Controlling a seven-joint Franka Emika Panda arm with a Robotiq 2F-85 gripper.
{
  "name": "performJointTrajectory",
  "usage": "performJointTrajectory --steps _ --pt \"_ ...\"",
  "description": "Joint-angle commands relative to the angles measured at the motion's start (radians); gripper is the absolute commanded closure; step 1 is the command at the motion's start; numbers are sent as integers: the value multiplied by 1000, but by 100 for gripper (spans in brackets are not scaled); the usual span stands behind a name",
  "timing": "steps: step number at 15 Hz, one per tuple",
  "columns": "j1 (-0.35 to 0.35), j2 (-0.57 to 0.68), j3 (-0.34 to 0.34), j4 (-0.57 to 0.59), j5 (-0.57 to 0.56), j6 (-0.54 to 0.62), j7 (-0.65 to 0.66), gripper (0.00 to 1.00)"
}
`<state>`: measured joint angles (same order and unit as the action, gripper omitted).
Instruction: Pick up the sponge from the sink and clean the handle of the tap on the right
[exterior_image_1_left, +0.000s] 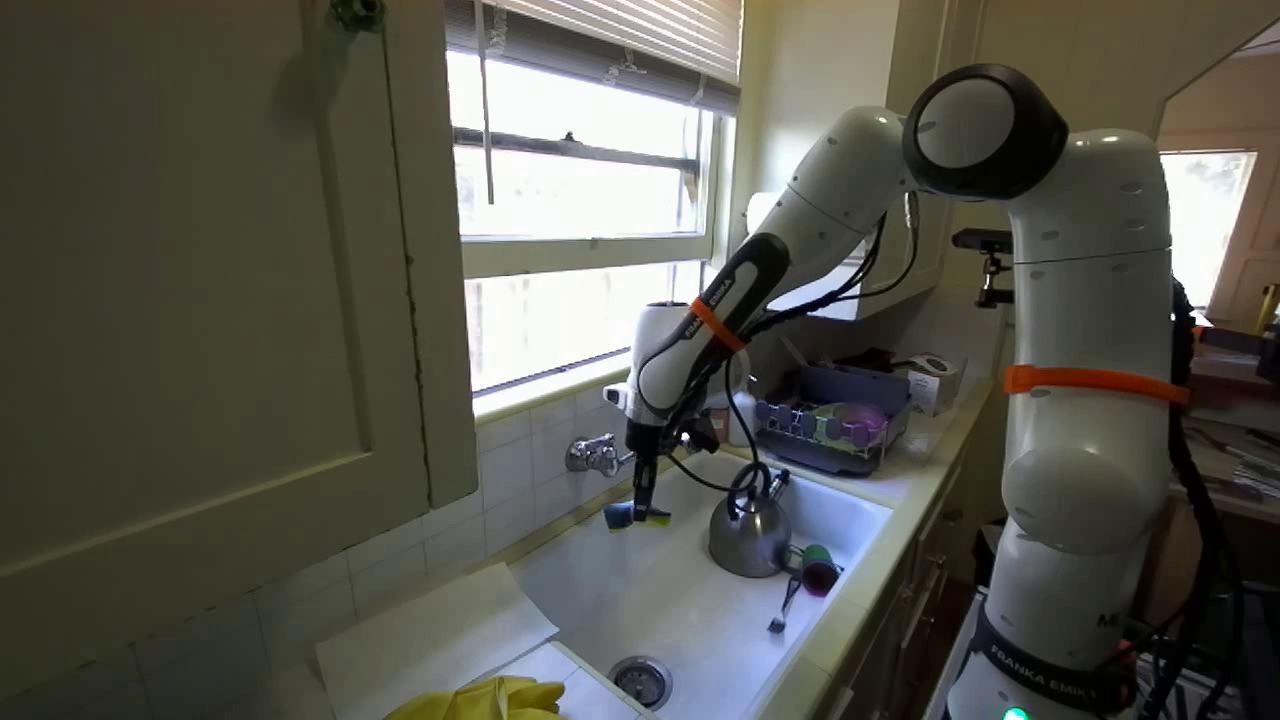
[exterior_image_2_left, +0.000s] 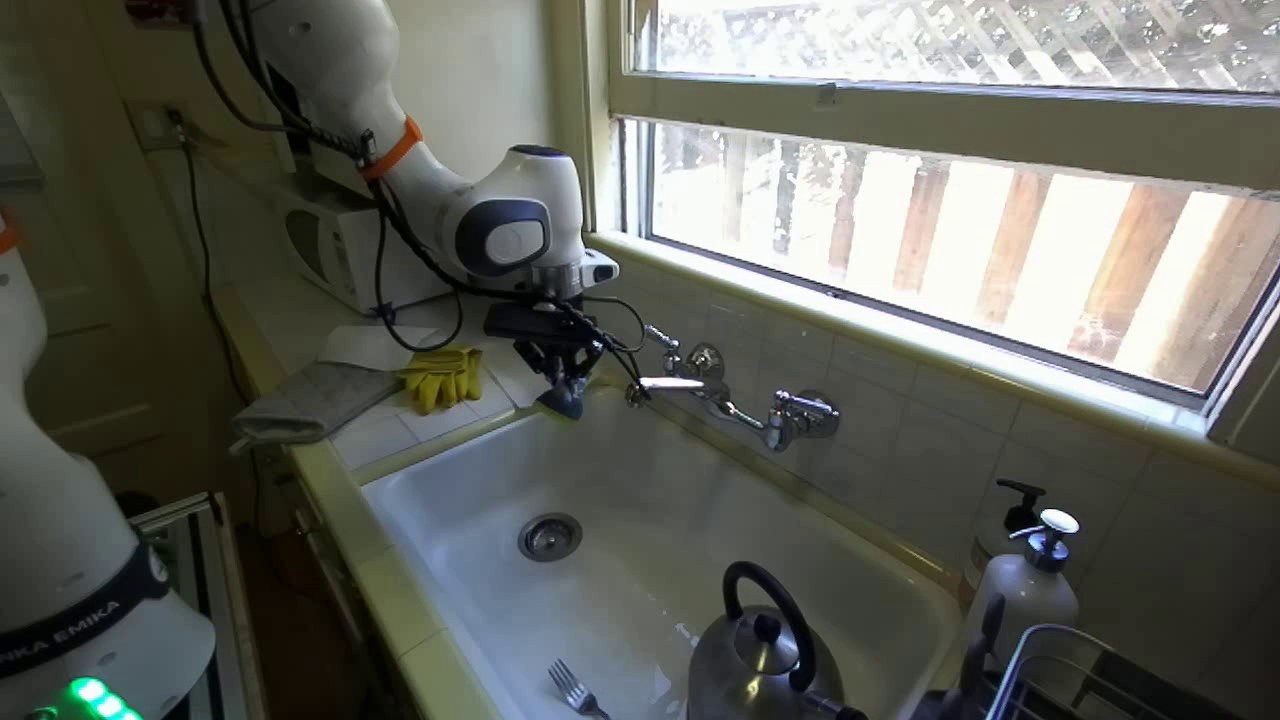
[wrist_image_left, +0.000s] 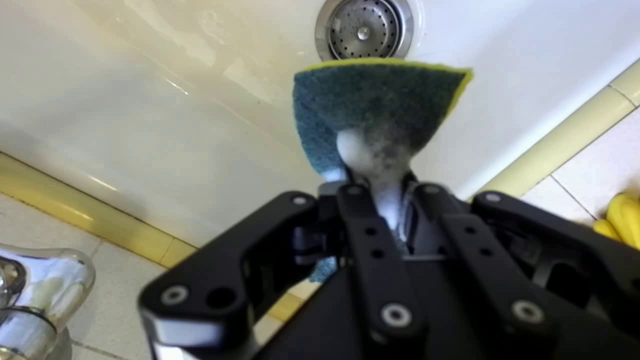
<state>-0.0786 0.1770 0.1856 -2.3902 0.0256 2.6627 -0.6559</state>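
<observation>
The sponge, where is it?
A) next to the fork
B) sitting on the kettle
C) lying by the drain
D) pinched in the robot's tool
D, because in the wrist view the sponge is pinched in the tool, its free part fanning out beyond the grip.

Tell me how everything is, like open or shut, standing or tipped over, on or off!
Gripper, shut on the sponge
Sponge, squeezed and bent
Tap, no water seen running
Kettle, upright, lid on
Green cup, looks tipped over
Fork, lying in the sink
Drain strainer, in place
White pump bottle, upright
Blind, partly pulled up
Window, bottom part looks pushed up
Robot's base light, on, green
</observation>
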Motion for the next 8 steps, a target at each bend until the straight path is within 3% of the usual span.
performJointTrajectory --steps 1,4,8 --pt "-15 -194 6 -95 166 -21 -121 96" --pt "1 -229 -10 -95 312 -51 -239 96" --pt "19 -128 -70 2 232 -250 -205 96"
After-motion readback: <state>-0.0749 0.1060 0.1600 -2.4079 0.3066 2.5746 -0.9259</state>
